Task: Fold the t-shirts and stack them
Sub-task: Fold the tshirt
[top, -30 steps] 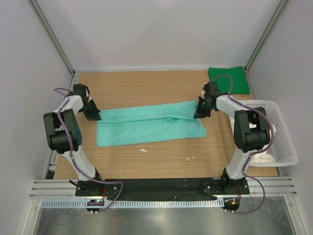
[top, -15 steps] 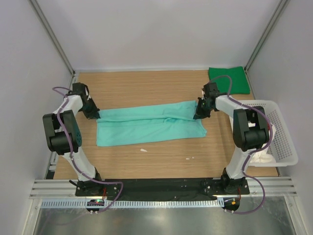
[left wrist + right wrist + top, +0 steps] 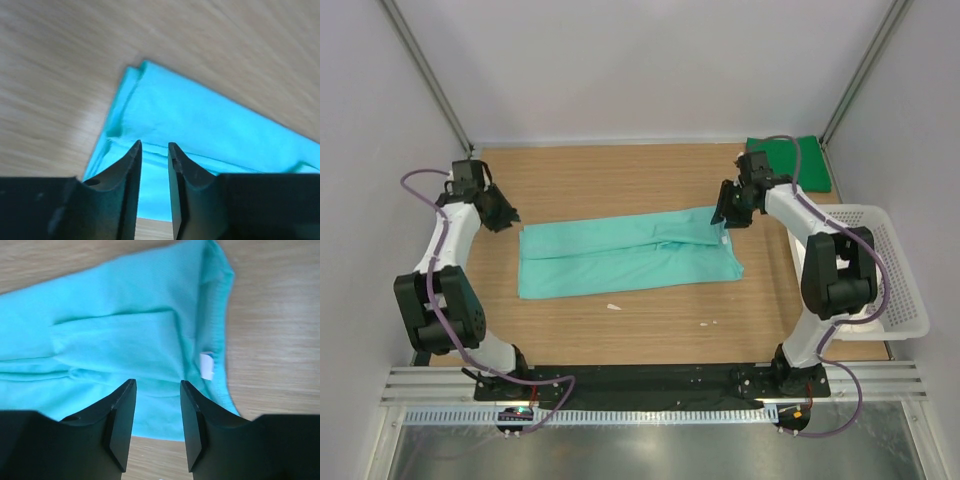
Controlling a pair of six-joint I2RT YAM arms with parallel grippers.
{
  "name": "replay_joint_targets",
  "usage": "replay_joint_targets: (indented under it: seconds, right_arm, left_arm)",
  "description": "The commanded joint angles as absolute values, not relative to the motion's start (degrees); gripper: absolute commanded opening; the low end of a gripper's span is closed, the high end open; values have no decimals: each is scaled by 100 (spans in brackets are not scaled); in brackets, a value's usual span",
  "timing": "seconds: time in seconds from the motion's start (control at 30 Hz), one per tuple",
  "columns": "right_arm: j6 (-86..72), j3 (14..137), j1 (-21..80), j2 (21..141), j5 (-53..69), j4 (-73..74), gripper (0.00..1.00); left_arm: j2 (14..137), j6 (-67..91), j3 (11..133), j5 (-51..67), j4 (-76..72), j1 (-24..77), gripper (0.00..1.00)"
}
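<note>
The mint-teal t-shirt (image 3: pixel 625 255) lies flat mid-table, folded into a long band; it also shows in the left wrist view (image 3: pixel 200 125) and the right wrist view (image 3: pixel 125 340). My left gripper (image 3: pixel 508 218) hangs open and empty just off the band's far left corner (image 3: pixel 153 146). My right gripper (image 3: pixel 720 218) is open and empty above the band's far right end (image 3: pixel 157 382), near a white label (image 3: pixel 206 365). The dark green t-shirt (image 3: pixel 790 163) lies folded at the back right corner. The white t-shirt is not clearly seen.
A white lattice basket (image 3: pixel 898 290) stands at the table's right edge, beside the right arm. Two small white specks (image 3: pixel 613 306) lie on the wood in front of the teal shirt. Grey walls close in the table on three sides.
Both grippers have drawn back and up from the teal shirt's far corners, the left one outward to the left. The shirt's far edge now lies flat.
</note>
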State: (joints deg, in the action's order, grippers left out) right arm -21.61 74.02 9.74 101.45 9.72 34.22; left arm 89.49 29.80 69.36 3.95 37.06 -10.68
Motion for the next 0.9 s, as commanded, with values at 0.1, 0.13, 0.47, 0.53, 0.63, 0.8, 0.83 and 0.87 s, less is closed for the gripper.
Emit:
replay_joint_targets:
  seconds: [0.1, 0.13, 0.47, 0.53, 0.63, 0.8, 0.83, 0.87]
  right_arm:
    - [-2608, 8691, 1976, 10623, 1388, 2857, 47]
    - [-2706, 8884, 2299, 10843, 1537, 2822, 47]
    - [-3673, 10072, 3129, 12515, 2030, 2198, 18]
    - [-3604, 10142, 3120, 12673, 2013, 2346, 16]
    - [-3560, 10117, 3129, 12735, 2021, 2478, 14]
    - [-3560, 9397, 3129, 12341, 2083, 2426, 12]
    - [-3560, 9291, 3129, 12253, 2100, 2391, 12]
    - [-3542, 9125, 3129, 12121, 2118, 2356, 12]
  left_arm:
    - [10025, 3349, 7365, 1897, 3023, -598, 17]
    - [10211, 3331, 7478, 1959, 3041, -563, 15]
    - [10933, 3199, 7330, 2013, 3286, -527, 7]
    - [10969, 3199, 7278, 1978, 3340, -536, 5]
    - [10960, 3191, 7163, 1864, 3349, -536, 5]
    - [10986, 3182, 7049, 1723, 3384, -527, 4]
    - [10995, 3182, 7040, 1697, 3392, -536, 4]
    - [11004, 3182, 7031, 1679, 3375, -536, 4]
